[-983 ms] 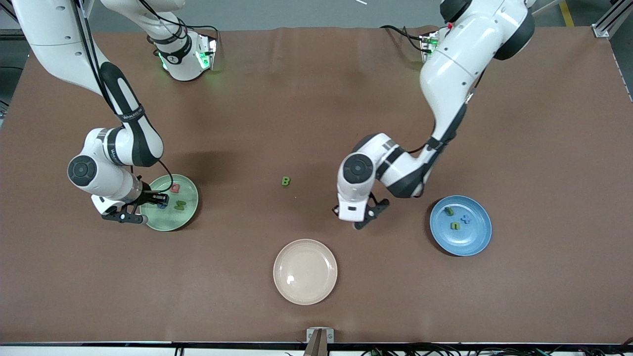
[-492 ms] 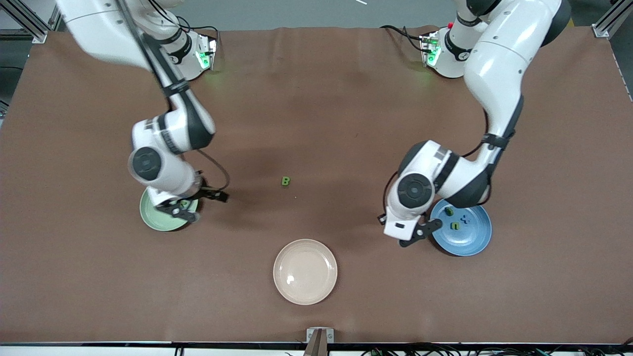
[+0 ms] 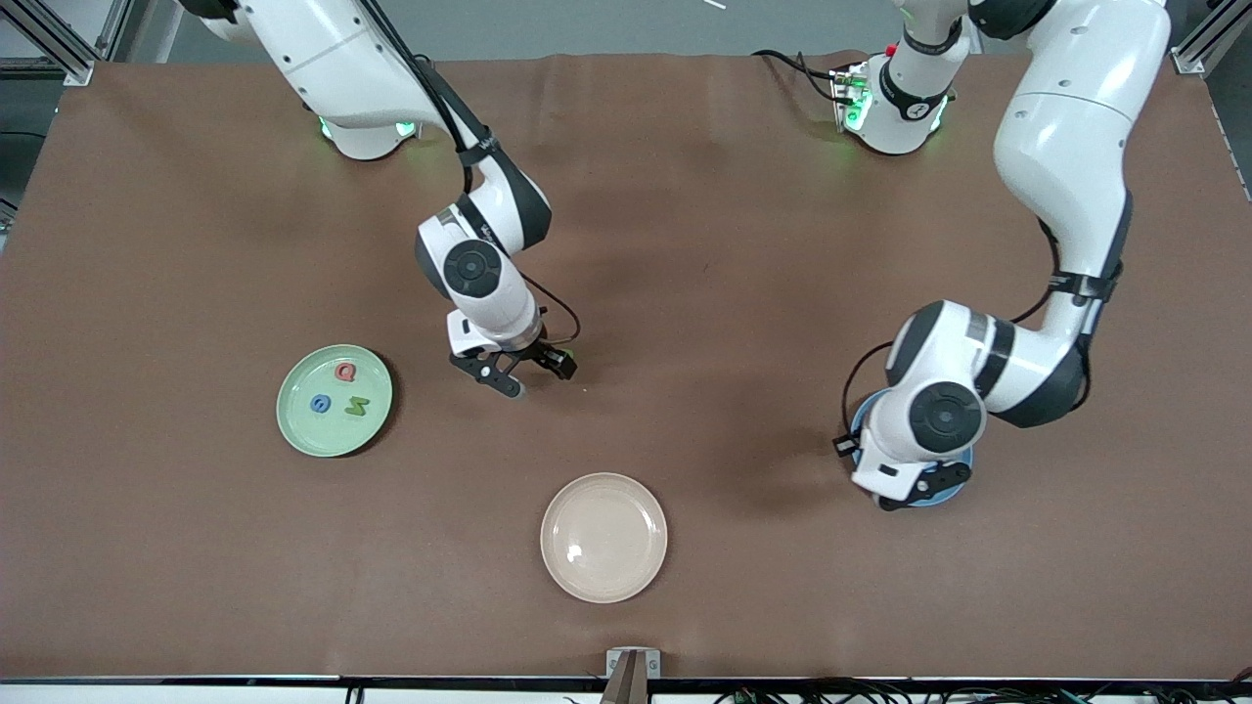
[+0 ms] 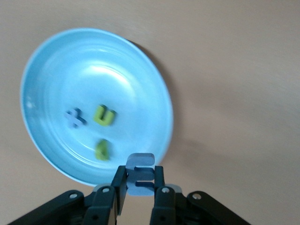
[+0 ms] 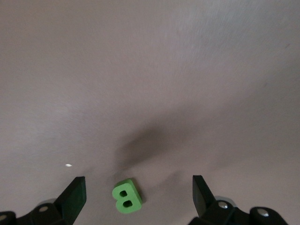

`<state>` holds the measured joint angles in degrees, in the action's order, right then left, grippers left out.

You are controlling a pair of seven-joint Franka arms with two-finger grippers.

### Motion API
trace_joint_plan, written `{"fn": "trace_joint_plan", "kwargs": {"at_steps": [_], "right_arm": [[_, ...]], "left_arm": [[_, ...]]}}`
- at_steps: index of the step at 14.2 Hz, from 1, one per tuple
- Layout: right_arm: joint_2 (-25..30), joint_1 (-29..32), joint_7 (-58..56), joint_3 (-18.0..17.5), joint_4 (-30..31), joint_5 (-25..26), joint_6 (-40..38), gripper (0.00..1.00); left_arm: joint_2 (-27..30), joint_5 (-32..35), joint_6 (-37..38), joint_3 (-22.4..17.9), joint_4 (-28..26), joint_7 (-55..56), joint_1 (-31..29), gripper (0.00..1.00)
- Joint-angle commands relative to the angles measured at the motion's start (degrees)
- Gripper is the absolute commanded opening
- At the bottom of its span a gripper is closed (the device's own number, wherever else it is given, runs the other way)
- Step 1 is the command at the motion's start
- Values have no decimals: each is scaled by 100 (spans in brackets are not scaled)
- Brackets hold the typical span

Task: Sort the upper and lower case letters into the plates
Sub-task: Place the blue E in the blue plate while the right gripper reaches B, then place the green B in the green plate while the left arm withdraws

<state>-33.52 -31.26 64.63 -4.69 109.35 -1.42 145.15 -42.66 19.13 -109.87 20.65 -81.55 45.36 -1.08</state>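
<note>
Right claw [image 5: 136,197] gapes over green B [image 5: 126,196]; left claw [image 4: 139,187] pinches pale letter [image 4: 139,174] above blue plate [image 4: 56,56].

A raised "B" is read on the green letter block [image 5: 126,196]. On the mint green plate [image 3: 293,422], a red "Q" [image 3: 344,372] is seen.

Brown table [image 3: 743,293]: 3 plates [image 3: 335,400], green B [image 5: 126,196]
</note>
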Motion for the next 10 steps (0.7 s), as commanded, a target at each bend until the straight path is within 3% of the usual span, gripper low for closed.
{"fn": "trace_joint_plan", "kwargs": {"at_steps": [1, 3, 4, 6, 10], "right_arm": [[-163, -134, 103, 56, -45, 490, 110, 100], [-225, -231, 76, 56, -37, 835, 110, 100], [-225, -267, 59, 47, -45, 914, 110, 100], [-225, -363, -99, 47, -37, 968, 110, 97], [-225, -504, -161, 47, -37, 977, 118, 86]], "left_arm": [[127, -24, -306, 45, -360, -115, -164, 1], [100, 12, -360, 45, -370, -133, -234, 13], [92, 29, -360, 36, -370, -150, -235, 33], [100, 38, -351, 36, -370, -159, -226, 99], [249, 38, -255, 53, -361, -211, -208, 100]]}}
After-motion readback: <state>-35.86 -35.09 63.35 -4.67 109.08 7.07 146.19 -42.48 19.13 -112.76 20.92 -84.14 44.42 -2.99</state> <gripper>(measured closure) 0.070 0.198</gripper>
